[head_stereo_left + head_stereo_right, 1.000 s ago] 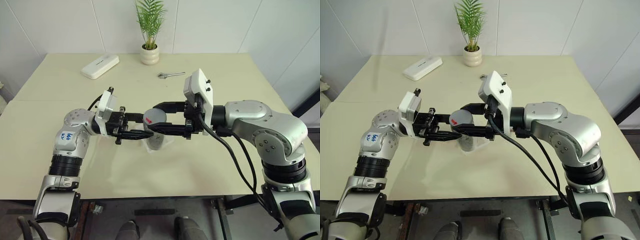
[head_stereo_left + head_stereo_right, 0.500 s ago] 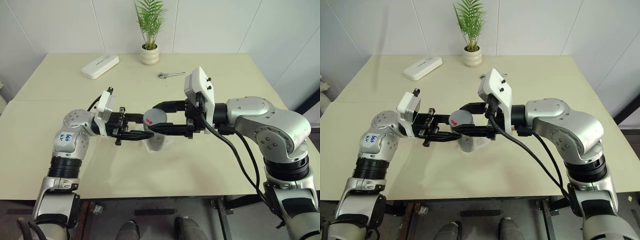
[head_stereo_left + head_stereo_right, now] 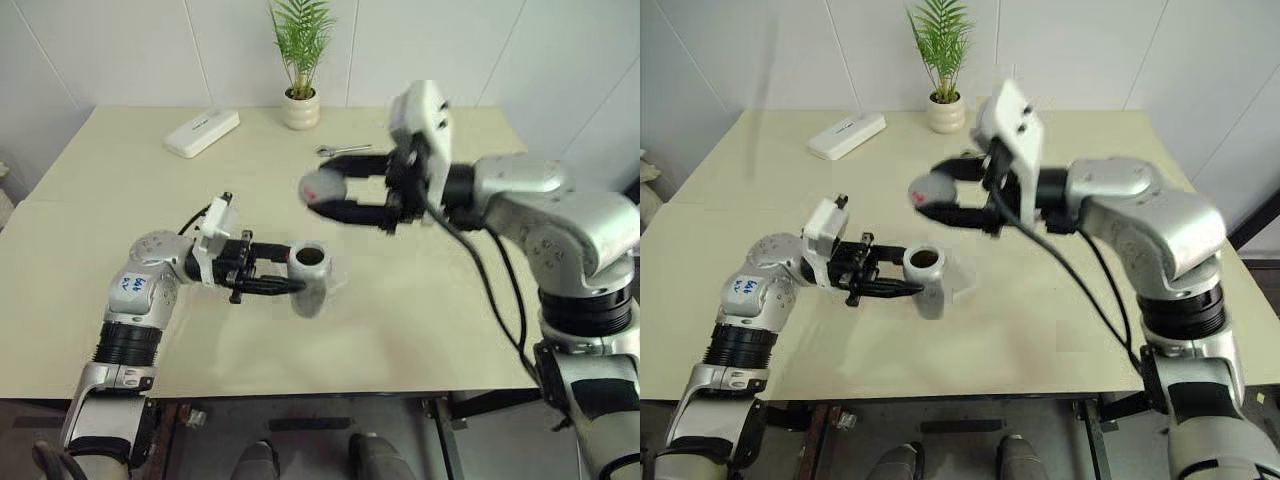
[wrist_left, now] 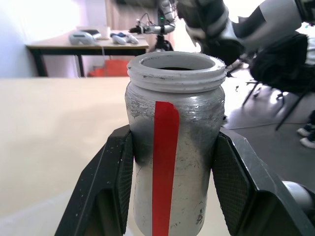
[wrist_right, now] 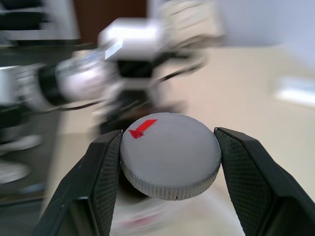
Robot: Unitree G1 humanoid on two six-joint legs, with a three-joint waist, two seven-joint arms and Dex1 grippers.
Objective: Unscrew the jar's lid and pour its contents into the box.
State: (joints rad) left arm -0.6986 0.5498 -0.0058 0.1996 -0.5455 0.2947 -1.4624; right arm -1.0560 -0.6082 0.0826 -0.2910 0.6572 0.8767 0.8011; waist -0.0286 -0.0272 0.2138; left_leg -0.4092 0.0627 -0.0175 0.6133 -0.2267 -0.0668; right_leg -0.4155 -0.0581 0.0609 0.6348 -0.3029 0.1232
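Left gripper (image 4: 170,162) clamps open jar (image 4: 174,142) upright mid-tabletop, keeping beans in. Right gripper (image 5: 167,162) pinches lid (image 5: 170,155) above, clear for pouring.

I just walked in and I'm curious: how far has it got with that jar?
The unscrewing looks done: the right gripper holds the grey lid up, clear of the jar, whose threaded mouth is open. The left gripper grips the jar upright above the table. Pouring its contents into the box is still left.
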